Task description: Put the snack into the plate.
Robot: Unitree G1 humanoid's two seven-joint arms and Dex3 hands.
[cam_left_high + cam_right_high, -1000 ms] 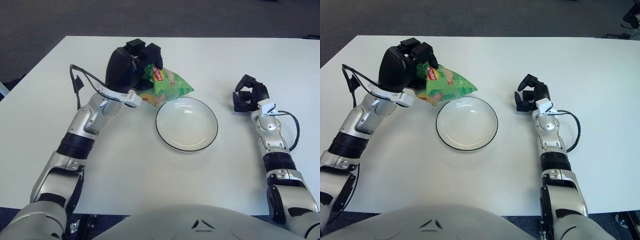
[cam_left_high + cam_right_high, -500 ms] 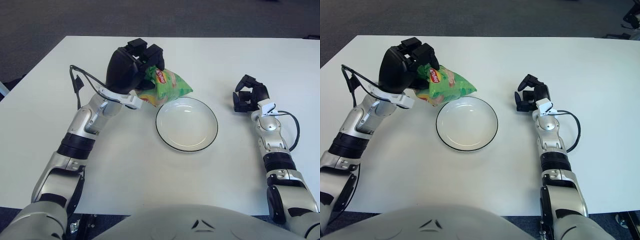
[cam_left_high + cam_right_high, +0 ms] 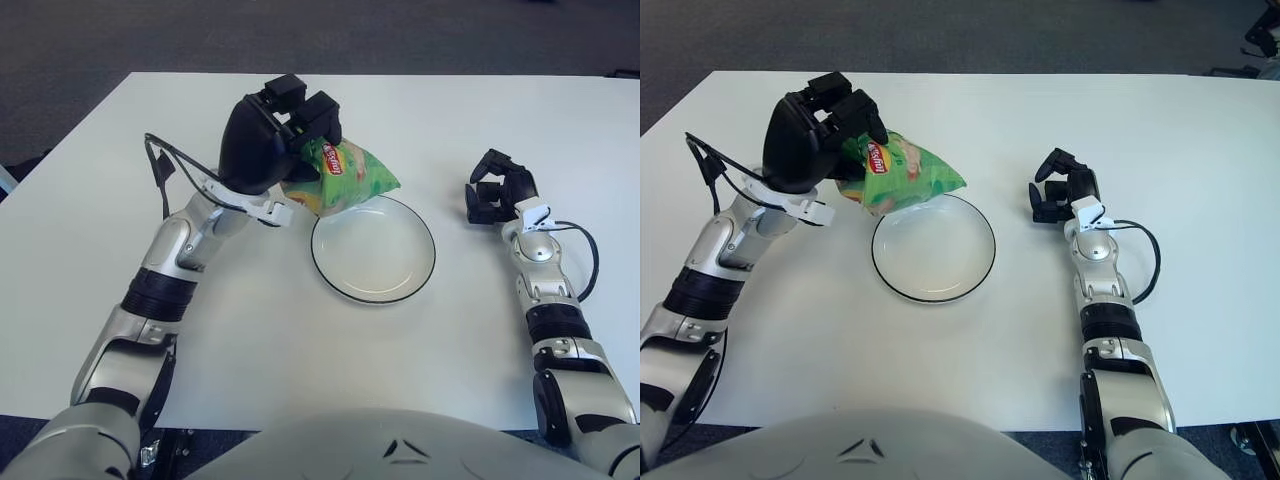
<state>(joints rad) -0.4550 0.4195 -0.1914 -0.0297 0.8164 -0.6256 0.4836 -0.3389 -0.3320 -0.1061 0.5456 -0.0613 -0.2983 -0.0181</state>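
My left hand (image 3: 285, 135) is shut on a green snack bag (image 3: 350, 177) and holds it above the table, over the far left rim of the plate. The bag also shows in the right eye view (image 3: 908, 176). The white plate (image 3: 405, 283) with a dark rim lies empty on the white table, in front of my body. My right hand (image 3: 497, 192) rests on the table to the right of the plate, fingers curled, holding nothing.
The white table (image 3: 300, 360) runs wide around the plate. A black cable (image 3: 160, 170) loops off my left forearm. Another cable (image 3: 585, 255) hangs off my right wrist. Dark carpet lies beyond the far edge.
My left hand has lifted the snack bag and carried it right, toward the plate; the bag's tip now overlaps the plate's far left rim. The right hand has not moved.
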